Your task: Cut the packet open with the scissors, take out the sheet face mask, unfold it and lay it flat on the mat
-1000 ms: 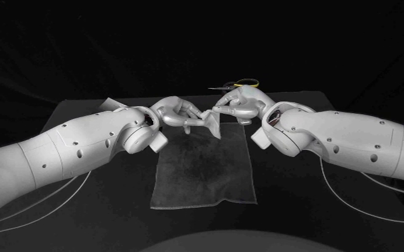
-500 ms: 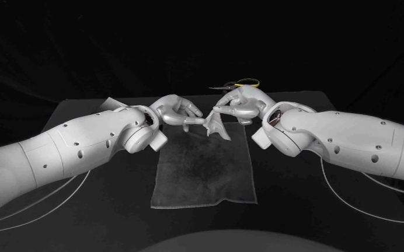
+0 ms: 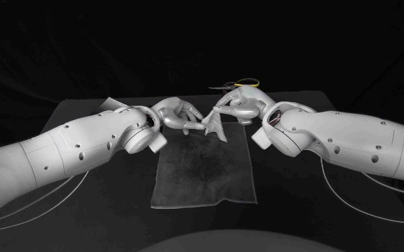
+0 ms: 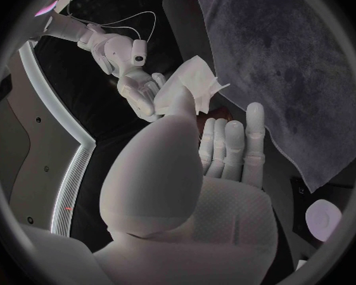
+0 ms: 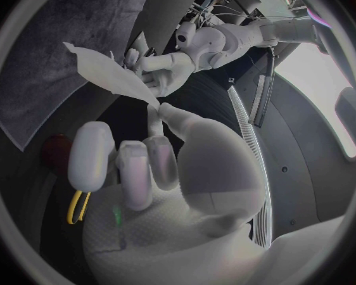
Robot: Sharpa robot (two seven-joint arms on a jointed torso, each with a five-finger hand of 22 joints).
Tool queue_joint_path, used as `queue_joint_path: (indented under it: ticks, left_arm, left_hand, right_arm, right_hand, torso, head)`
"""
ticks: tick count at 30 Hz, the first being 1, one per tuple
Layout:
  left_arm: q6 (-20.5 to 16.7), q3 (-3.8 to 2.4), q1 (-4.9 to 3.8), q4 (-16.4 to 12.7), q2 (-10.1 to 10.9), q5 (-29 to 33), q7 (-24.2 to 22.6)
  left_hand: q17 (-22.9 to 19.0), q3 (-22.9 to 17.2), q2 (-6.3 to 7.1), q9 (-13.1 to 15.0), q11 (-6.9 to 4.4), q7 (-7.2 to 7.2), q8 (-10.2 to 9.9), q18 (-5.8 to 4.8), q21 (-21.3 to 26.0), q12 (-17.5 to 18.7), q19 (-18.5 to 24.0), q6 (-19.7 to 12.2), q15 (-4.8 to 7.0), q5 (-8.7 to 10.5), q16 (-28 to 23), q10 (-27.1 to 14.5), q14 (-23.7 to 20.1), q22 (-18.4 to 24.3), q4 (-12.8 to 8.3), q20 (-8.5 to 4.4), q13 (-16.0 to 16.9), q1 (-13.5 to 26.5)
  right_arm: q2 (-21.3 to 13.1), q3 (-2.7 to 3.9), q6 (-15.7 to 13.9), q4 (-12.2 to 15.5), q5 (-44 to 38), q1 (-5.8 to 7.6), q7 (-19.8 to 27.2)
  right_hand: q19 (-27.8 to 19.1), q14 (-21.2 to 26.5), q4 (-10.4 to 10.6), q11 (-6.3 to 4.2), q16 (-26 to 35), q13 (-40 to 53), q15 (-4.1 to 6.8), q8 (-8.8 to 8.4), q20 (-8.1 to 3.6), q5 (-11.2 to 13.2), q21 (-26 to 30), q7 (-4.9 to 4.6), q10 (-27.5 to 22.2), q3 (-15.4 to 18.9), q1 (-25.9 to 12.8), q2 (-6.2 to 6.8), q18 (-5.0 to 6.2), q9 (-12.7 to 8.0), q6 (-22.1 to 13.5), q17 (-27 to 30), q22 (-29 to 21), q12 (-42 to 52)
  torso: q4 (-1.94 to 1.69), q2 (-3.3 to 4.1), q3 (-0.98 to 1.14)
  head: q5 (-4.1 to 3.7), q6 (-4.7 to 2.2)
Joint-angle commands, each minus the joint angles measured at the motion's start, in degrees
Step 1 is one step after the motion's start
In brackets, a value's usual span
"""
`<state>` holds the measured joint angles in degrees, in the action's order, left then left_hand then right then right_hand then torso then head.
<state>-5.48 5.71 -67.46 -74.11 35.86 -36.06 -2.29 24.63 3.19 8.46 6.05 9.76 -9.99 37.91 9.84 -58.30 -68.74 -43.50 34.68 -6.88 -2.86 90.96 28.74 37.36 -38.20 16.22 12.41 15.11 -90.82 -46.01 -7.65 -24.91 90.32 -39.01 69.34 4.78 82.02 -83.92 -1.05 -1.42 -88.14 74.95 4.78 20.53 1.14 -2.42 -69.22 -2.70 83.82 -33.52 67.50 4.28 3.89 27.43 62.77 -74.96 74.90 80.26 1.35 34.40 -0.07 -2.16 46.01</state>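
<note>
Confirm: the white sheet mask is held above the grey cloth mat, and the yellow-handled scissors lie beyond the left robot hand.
Not quite. In the head view the yellow-handled scissors lie beyond the right robot hand, not the left. The white sheet mask is held above the grey cloth mat.

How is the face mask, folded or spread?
Folded: the face mask is a small creased piece held by the right hand.

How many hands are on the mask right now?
1. The right hand pinches the mask and the left hand is part open beside it, over the mat's far end.
</note>
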Motion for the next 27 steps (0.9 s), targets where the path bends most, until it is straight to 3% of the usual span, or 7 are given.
queue_joint_path:
  ticks: [1,5,11,16,23,27]
  left_arm:
    - [3.2,-0.06,0.05,-0.5,-0.3,-2.0,-2.1]
    - [3.2,-0.06,0.1,-0.7,-0.3,-2.1,-3.2]
    - [2.3,-0.07,0.13,-0.9,-0.5,-1.7,-4.8]
    - [1.3,-0.08,0.13,-0.9,-0.6,-0.7,-6.0]
    - [-0.3,-0.09,0.13,-0.6,-0.5,0.5,-6.7]
    - [-1.0,-0.09,0.13,-0.5,-0.5,0.8,-6.6]
  left_hand:
    - [-0.1,1.3,0.67,-0.2,0.13,0.48,-0.4,0.59,0.3,-0.3,0.5,0.2,-0.19,0.12,0.4,-1.0,-0.7,0.1,0.3,0.2,0.0,0.1]
    - [0.0,2.2,0.68,-0.4,0.29,0.89,-1.0,0.6,0.3,-0.4,0.6,-0.3,-0.34,0.11,0.6,-1.3,-1.0,0.1,0.3,0.36,0.0,0.3]
    - [0.0,1.7,-1.88,-0.4,0.15,1.04,-1.2,0.69,-0.2,-1.0,0.5,2.0,-0.27,0.11,1.3,-0.3,-0.8,0.0,-0.1,0.43,0.0,-1.6]
    - [-0.1,1.2,-4.23,-0.6,-0.37,1.13,-2.0,0.74,-0.8,-1.1,0.2,5.7,0.18,0.1,1.8,1.5,-0.2,-0.2,-0.1,0.11,-0.3,-3.4]
    - [0.0,-0.8,-7.64,-0.8,-1.35,2.64,-2.7,0.78,-1.9,-0.9,-0.4,11.8,1.07,0.08,2.3,4.1,1.3,-0.7,-0.1,-0.65,-0.8,-7.0]
    - [2.1,-2.0,-8.39,-0.7,-2.14,3.18,-2.8,0.8,-2.8,-1.0,-0.8,14.8,1.78,0.07,2.5,5.8,3.8,-1.1,-0.1,-1.21,-0.8,-8.6]
  right_arm:
    - [0.1,0.05,0.6,-0.1,-0.6,0.01,0.2]
    - [0.3,0.05,0.7,-0.2,-0.6,0.01,0.1]
    - [0.4,0.05,0.8,-0.4,-0.7,0.0,-0.1]
    - [0.4,0.04,0.9,-0.4,-0.7,-0.01,-0.2]
    - [0.3,0.04,0.9,-0.5,-0.8,-0.02,-0.3]
    - [0.3,0.04,0.9,-0.4,-0.8,-0.02,-0.3]
  right_hand:
    - [0.3,-5.6,-4.9,-0.36,-0.2,10.3,0.32,0.29,0.05,-0.4,0.0,0.07,4.7,-4.9,0.0,-0.57,0.32,4.4,0.2,-13.1,9.5,0.2]
    - [0.3,-5.6,-4.9,-0.36,-0.2,10.3,0.32,0.29,0.05,-0.4,0.0,0.07,4.7,-4.9,0.0,-0.57,0.32,4.4,0.2,-13.1,9.5,0.2]
    - [0.3,-5.6,-4.9,-0.36,-0.2,10.3,0.32,0.29,0.05,-0.4,0.0,0.07,4.7,-4.9,0.0,-0.57,0.32,4.4,0.2,-13.1,9.5,0.2]
    - [0.3,-5.6,-4.9,-0.36,-0.2,10.3,0.32,0.29,0.05,-0.4,0.0,0.07,4.7,-4.9,0.0,-0.57,0.32,4.4,0.2,-13.1,9.5,0.2]
    - [0.3,-5.6,-4.9,-0.36,-0.2,10.3,0.32,0.29,0.05,-0.4,0.0,0.07,4.7,-4.9,0.0,-0.57,0.32,4.4,0.2,-13.1,9.5,0.2]
    - [0.3,-5.6,-4.9,-0.36,-0.2,10.3,0.32,0.29,0.05,-0.4,0.0,0.07,4.7,-4.9,0.0,-0.57,0.32,4.4,0.2,-13.1,9.5,0.2]
  torso:
    - [0.01,0.02,-0.01]
    - [-0.04,0.0,-0.01]
    - [-0.02,0.03,-0.03]
    - [-0.01,0.01,0.0]
    - [-0.01,-0.02,0.01]
    - [-0.04,0.01,-0.01]
  head:
    - [0.03,0.03]
    - [-0.04,0.05]
    - [-0.01,0.0]
    - [-0.05,0.01]
    - [-0.01,-0.07]
    - [0.02,-0.08]
